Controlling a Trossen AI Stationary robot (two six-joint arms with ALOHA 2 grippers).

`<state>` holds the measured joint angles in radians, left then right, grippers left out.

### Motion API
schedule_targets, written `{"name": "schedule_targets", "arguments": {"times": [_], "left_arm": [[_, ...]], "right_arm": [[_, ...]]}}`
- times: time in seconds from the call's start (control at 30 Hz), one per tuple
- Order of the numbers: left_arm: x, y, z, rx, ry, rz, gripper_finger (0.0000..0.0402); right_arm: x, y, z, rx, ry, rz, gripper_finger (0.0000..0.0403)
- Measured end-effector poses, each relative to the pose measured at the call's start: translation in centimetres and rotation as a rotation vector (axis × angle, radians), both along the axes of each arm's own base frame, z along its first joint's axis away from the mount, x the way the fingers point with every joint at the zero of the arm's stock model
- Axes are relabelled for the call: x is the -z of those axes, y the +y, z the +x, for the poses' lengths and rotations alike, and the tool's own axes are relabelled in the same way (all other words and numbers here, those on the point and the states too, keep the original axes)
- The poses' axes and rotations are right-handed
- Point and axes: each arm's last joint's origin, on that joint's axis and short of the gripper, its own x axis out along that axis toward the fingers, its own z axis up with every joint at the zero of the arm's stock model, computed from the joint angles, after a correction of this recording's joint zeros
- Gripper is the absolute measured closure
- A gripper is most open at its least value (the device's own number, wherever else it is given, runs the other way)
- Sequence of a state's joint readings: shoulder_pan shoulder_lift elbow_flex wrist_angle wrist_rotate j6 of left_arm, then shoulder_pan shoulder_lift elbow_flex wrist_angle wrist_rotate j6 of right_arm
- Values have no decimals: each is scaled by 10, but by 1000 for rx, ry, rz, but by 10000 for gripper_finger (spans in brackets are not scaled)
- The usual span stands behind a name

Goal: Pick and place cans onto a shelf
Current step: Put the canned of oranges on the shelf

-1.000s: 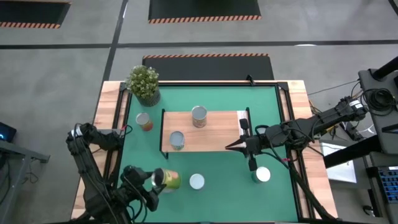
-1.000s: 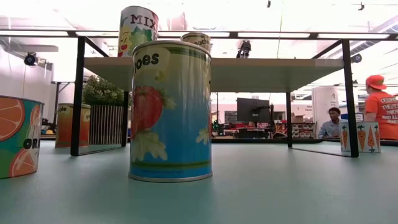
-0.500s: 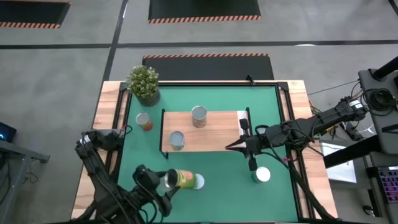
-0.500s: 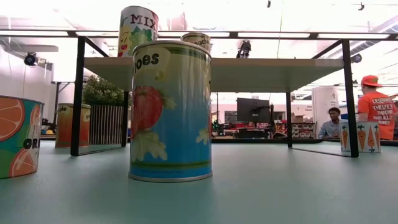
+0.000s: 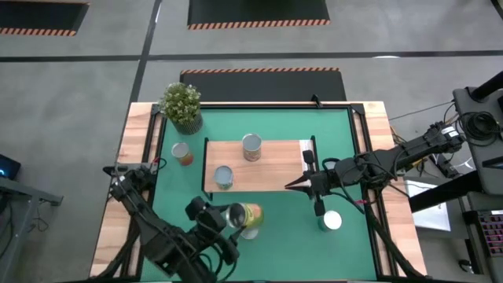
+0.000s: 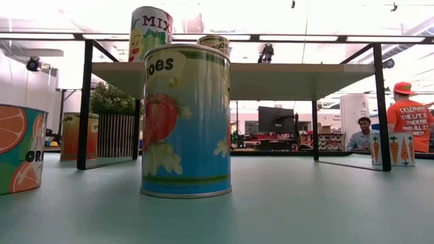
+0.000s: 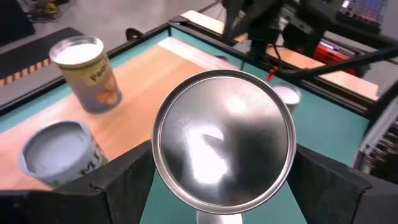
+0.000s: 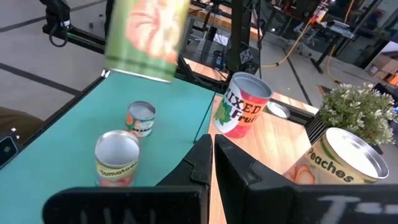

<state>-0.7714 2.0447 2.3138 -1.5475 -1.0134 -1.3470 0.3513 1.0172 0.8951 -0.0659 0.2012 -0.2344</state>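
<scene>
- From above you see the left gripper [image 5: 236, 217] over the green surface mat [image 5: 346, 157], just in front of the rectangular light-wood shelf on a thin black frame [image 5: 271, 177]. Its jaws are clamped on a green-and-orange labelled can [image 5: 244, 215] carried on its side, above a silver-topped can [image 5: 250, 230] standing on the mat.
- The left wrist view gives you what the overhead cannot: the carried can's round silvery end [image 7: 224, 144] faces the camera, wedged between the two dark fingers [image 7: 118, 180].
- That same view looks across the shelf board [image 7: 149, 74] to a tan "Peaches" can [image 7: 84, 71] and a grey-lidded can [image 7: 59, 152] standing on it.
- From above, the right gripper [image 5: 292, 185] sits at the shelf's front right corner with its jaws closed on nothing.
- The right wrist view shows you the labels: a red-and-green "Mixed" can [image 8: 242, 106] and a peach-labelled can [image 8: 336, 158] on the shelf, a "Tomatoes" can [image 8: 117, 158] and a small orange-labelled can [image 8: 140, 118] on the mat, and the carried can [image 8: 146, 37] hanging in the air.
- The low view shows neither gripper. You get the tomato can [image 6: 186, 122] close up, an orange-slice can [image 6: 20, 149] at the edge, a carrot can [image 6: 401, 149] far off, and people in the room behind.
- A leafy potted plant [image 5: 181, 106] stands at the mat's far left corner, and a silver-topped can [image 5: 330, 222] stands near the right gripper.
</scene>
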Motion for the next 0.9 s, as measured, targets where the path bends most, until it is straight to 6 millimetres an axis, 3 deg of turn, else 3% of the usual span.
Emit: {"name": "schedule_targets", "arguments": {"times": [0.33, 0.9], "left_arm": [[-1, 16, 12, -28, 15, 54, 93], [-1, 16, 12, -25, 14, 72, 93]], "right_arm": [[-1, -3, -7, 4, 33, -1, 394], [-1, -4, -11, 8, 45, 9, 394]]}}
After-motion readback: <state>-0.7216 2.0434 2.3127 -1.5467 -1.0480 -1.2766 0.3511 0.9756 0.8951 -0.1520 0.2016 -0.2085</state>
